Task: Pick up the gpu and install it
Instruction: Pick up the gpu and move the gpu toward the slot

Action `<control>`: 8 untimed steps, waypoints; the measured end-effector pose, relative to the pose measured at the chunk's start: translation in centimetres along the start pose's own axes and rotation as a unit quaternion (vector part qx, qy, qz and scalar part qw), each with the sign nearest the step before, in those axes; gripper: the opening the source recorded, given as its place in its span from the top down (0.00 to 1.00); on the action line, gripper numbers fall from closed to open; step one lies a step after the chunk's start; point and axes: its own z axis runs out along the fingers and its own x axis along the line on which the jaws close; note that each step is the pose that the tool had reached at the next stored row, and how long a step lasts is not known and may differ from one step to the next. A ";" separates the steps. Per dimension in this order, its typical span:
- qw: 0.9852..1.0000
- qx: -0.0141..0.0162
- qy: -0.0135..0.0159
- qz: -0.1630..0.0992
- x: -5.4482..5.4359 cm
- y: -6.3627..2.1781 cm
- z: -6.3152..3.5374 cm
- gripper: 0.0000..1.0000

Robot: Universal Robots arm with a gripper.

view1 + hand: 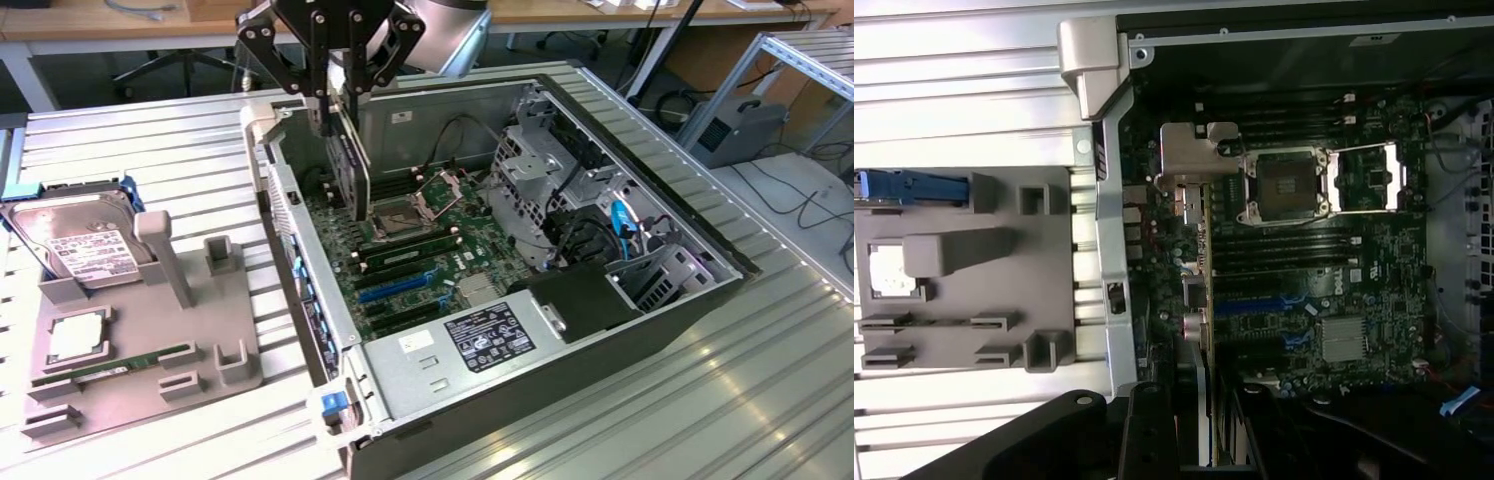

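Gray parts holder (pixel 140 322) on a ribbed table (pixel 134 140): hard drive (pixel 80 248) at the holder's end, RAM stick (pixel 123 363) in its slot.

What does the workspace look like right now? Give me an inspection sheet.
Surface: ribbed metal table, carrying an open computer case and a grey fixture tray.
Job's things: gpu held upright over the motherboard inside the case; seating cannot be told.
Clutter: hard drive, CPU and RAM stick on the tray.
Gripper: gripper shut on the gpu's upper edge.
Cables: blue cable inside the case; loose cables at the exterior view's right.
Surroundings: wooden desk and chair base behind the table.
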 end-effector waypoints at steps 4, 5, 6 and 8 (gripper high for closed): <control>1.000 0.001 0.000 0.000 -0.3 0.02 0.03 0.73; 1.000 0.002 0.000 0.000 -0.5 0.03 0.04 0.73; 1.000 0.003 0.000 0.000 -0.6 0.05 0.06 0.73; 1.000 0.004 0.000 0.000 -0.9 0.07 0.09 0.73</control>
